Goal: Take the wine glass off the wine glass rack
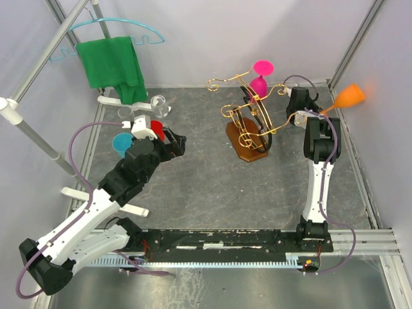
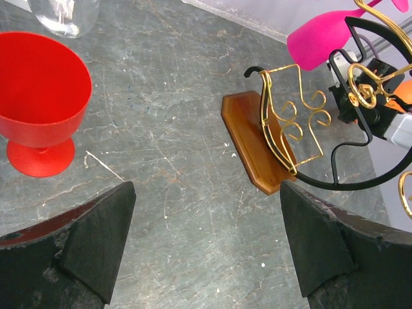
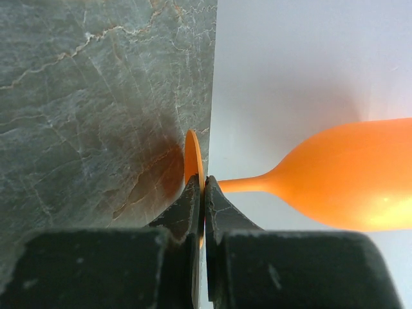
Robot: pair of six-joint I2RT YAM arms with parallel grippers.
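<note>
An orange wine glass (image 1: 349,96) (image 3: 347,177) hangs in the air at the far right, tipped sideways and apart from the wine glass rack (image 1: 248,116) (image 2: 290,129). My right gripper (image 1: 318,115) (image 3: 204,183) is shut on the thin edge of its round foot. The rack is a stand of gold wire scrolls on a brown wooden base at the table's middle back. A pink wine glass (image 1: 262,77) (image 2: 322,35) still hangs on it. My left gripper (image 1: 177,143) (image 2: 207,190) stands open above bare table, left of the rack, with nothing between its fingers.
A red cup (image 1: 158,125) (image 2: 38,96), a blue cup (image 1: 121,143) and a clear glass (image 1: 159,104) (image 2: 61,13) stand by the left arm. A green towel (image 1: 114,61) hangs on a turquoise hanger (image 1: 116,29) at the back left. The right wall is close behind the orange glass.
</note>
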